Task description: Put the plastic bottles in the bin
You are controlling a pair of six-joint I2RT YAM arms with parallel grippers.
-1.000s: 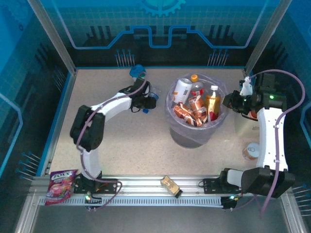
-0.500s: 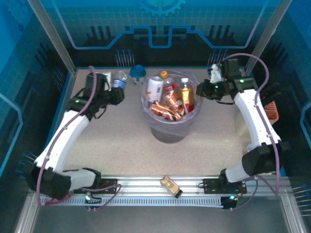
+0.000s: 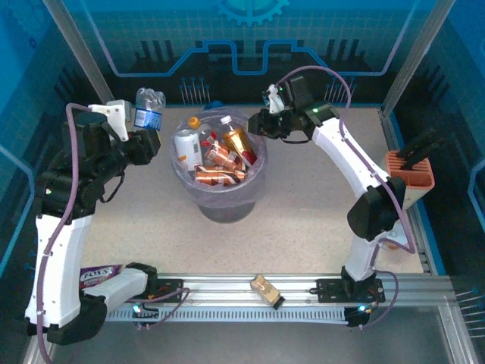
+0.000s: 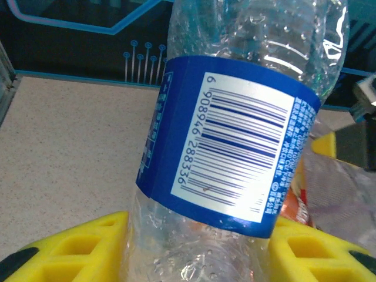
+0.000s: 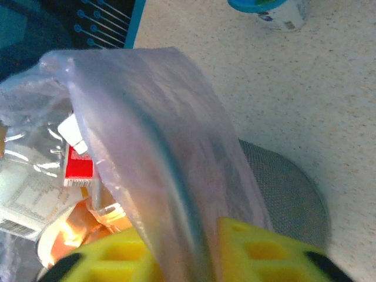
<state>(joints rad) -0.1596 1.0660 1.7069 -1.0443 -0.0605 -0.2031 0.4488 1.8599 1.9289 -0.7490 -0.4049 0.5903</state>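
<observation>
My left gripper (image 3: 142, 140) is raised left of the bin and shut on a clear plastic bottle with a blue label (image 3: 149, 108). In the left wrist view that bottle (image 4: 235, 141) stands between the yellow fingers (image 4: 88, 247) of the left gripper (image 4: 197, 249). The grey bin (image 3: 220, 199), lined with a lavender bag, holds several plastic bottles (image 3: 216, 155). My right gripper (image 3: 261, 123) sits at the bin's far right rim. In the right wrist view the right gripper (image 5: 188, 249) is closed on the bag-covered rim (image 5: 153, 147), above the mesh wall (image 5: 282, 194).
An orange slotted holder (image 3: 409, 168) stands at the right edge. A gold-brown box (image 3: 265, 290) lies on the front rail and a red snack packet (image 3: 98, 274) at the front left. A blue-lidded container (image 5: 273, 9) stands on the table behind the bin.
The bin has slid left across the table with my right gripper at its rim. My left arm has lifted the blue-label bottle up and to the left.
</observation>
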